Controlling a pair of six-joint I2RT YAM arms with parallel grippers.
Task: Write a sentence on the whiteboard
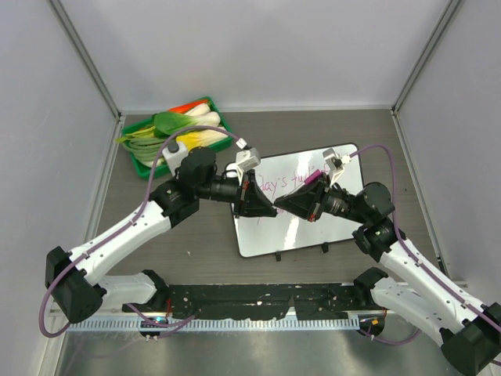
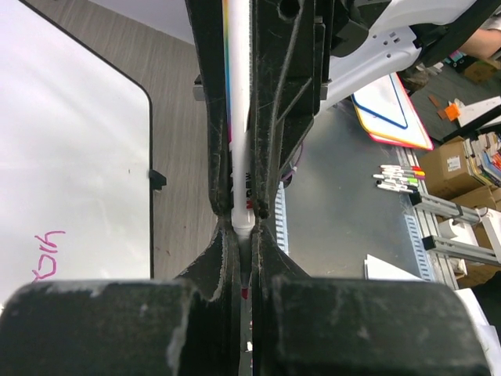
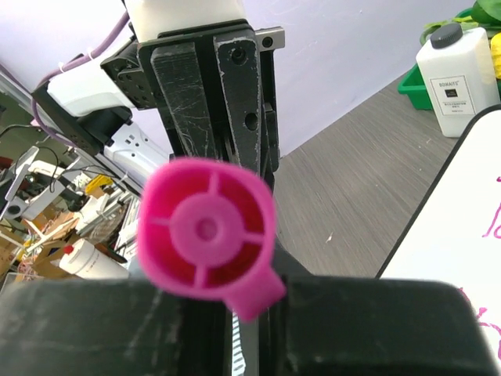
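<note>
White black-rimmed whiteboard, centre-right: pink handwritten sentence, only "day's" readable. Left gripper and right gripper both pinch pink-capped white marker.

Your two arms block each other over the whiteboard: the left gripper, clamped on the marker, and the right gripper, clamped on its white barrel, meet nose to nose above its left half. You have open room over the board's near right part and over the table left of it. At the back left, the green tray and the white bottle beside it stand in the way.
</note>
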